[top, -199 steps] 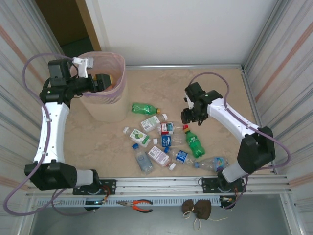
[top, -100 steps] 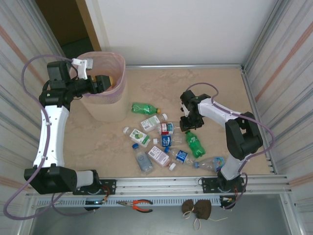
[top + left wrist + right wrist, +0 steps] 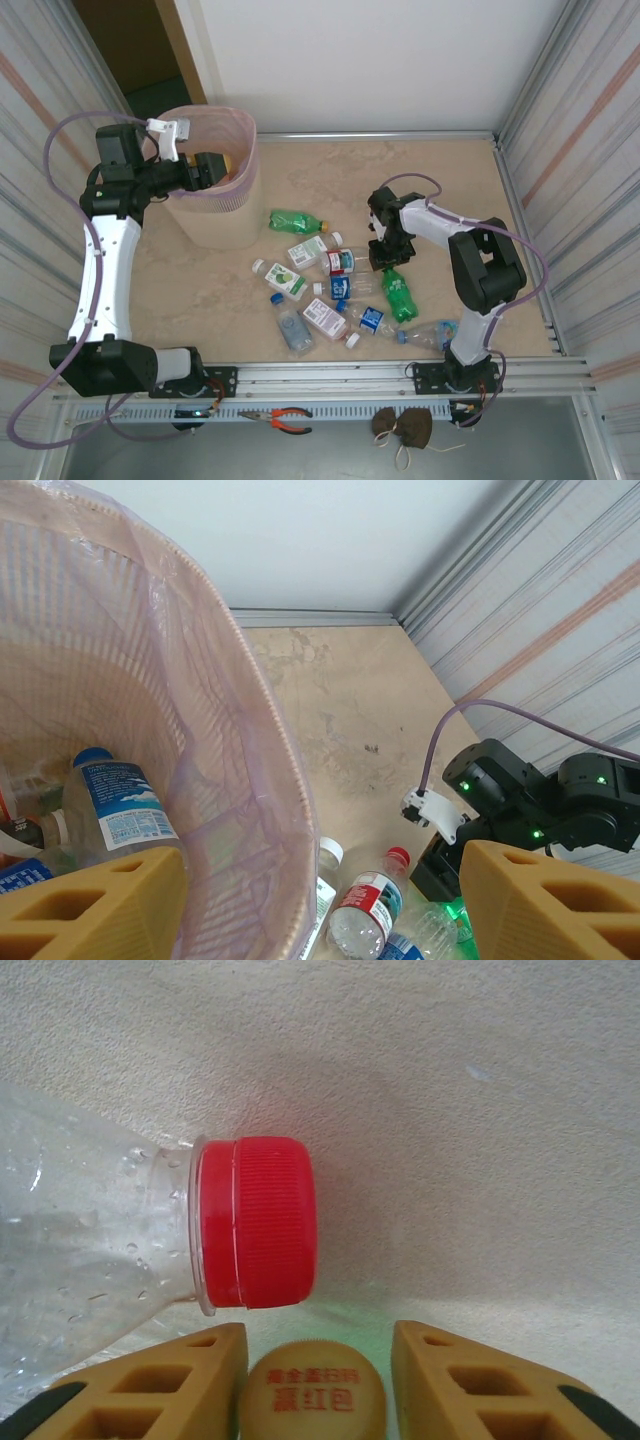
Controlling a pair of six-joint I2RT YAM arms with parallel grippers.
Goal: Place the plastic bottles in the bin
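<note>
The beige bin (image 3: 215, 222) with its pink liner stands at the back left. My left gripper (image 3: 205, 168) hangs open over its rim (image 3: 268, 735), holding nothing. A blue-capped bottle (image 3: 118, 802) lies inside the bin. Several bottles lie in a pile (image 3: 330, 295) mid-table. My right gripper (image 3: 385, 256) is low at the pile, open. Its fingers (image 3: 160, 1378) straddle the orange-yellow cap (image 3: 312, 1392) of a green bottle (image 3: 398, 292), with a gap on the right side. Just beyond lies the red cap (image 3: 256, 1222) of a clear bottle (image 3: 345, 262).
Another green bottle (image 3: 297, 220) lies next to the bin's base. Striped walls close in both sides. Orange-handled pliers (image 3: 291, 419) and a brown pouch (image 3: 403, 426) lie beyond the front rail. The right arm (image 3: 530, 800) is in the left wrist view.
My right gripper has come down onto the green bottle's cap at the pile. The left gripper has stayed at the bin's rim.
</note>
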